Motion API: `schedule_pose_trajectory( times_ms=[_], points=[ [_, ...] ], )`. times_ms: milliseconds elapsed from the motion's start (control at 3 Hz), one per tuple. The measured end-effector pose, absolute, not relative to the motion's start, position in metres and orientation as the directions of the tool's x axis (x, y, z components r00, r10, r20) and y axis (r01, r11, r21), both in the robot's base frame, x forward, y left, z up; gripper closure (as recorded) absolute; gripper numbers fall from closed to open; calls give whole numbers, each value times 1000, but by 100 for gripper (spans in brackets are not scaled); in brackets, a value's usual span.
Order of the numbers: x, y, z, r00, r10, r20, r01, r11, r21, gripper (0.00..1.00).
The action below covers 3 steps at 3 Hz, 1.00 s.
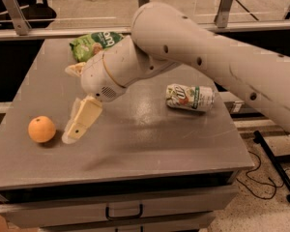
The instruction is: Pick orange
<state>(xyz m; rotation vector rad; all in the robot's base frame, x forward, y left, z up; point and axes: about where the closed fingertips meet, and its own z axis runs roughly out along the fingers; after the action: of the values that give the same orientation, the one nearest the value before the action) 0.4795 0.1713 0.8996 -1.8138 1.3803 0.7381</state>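
There is one camera view, and it looks down on a gray table [159, 151].

The orange [41, 129] sits on the table at the left side of the frame, a bit below the middle. It is round and stands alone near the table's left edge.

The gripper [72, 133] is just to the right of the orange. It is cream colored and points down and to the left, with its tip low over the table top. It looks a tiny bit apart from the orange and is not holding it. The claw is wide open.

The big white arm [208, 52] comes in from the right side of the frame and crosses the top middle. It bends down to the gripper.

A soda can [189, 97] lies on its side on the table, right of the middle. It is well apart from the orange.

A green snack bag [94, 43] lies at the far end of the table, in the upper left of the frame. The arm hides part of it.

Below the table top, at the bottom of the frame, there is a drawer [123, 210] with a dark handle.
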Motion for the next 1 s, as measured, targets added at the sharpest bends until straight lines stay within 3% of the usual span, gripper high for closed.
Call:
schedule_pose_trajectory(
  times_ms=[1000],
  points=[
    [453,244,855,209,-465,-860,-973,-191,-133,0]
  ],
)
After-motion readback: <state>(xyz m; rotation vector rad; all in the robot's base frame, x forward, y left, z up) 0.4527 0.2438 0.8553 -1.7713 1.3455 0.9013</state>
